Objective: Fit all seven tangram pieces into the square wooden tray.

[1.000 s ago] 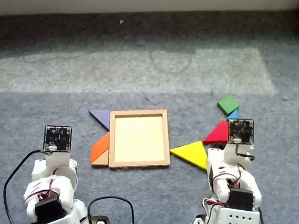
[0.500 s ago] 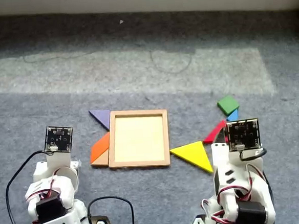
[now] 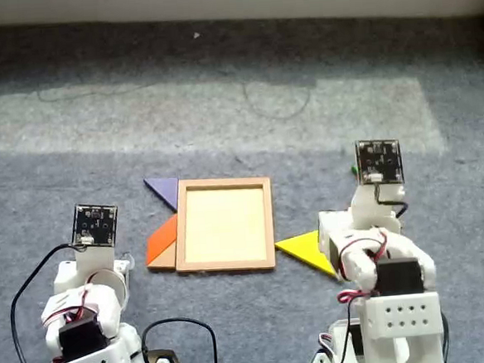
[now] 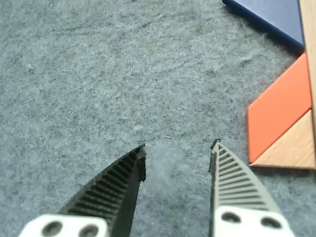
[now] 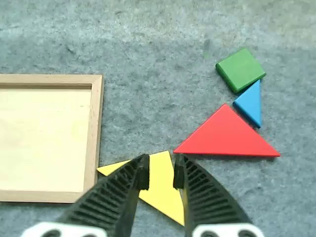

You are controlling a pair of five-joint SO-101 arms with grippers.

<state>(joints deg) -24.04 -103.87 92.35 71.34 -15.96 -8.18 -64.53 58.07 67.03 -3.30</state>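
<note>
The right hand (image 5: pixel 160 173) hangs just above the yellow triangle (image 5: pixel 159 197), its fingers only slightly parted and grasping nothing; one corner of the piece lies under the gap; the red triangle (image 5: pixel 227 138) sits just ahead of the fingertips, its corner close against the yellow one, and the square wooden tray (image 5: pixel 96 128) lies to the hand's left with no piece in it yet. The step looks to be lifting the yellow triangle; done well, the fingers would likely part wider and straddle a narrow stretch across two straight edges, not a point, descending squarely to the tabletop without nudging the red neighbour. The left hand (image 4: pixel 177 153) is released, fingers wide apart, above the tabletop; the orange piece (image 4: pixel 279 113) lies ahead and to its right.
</note>
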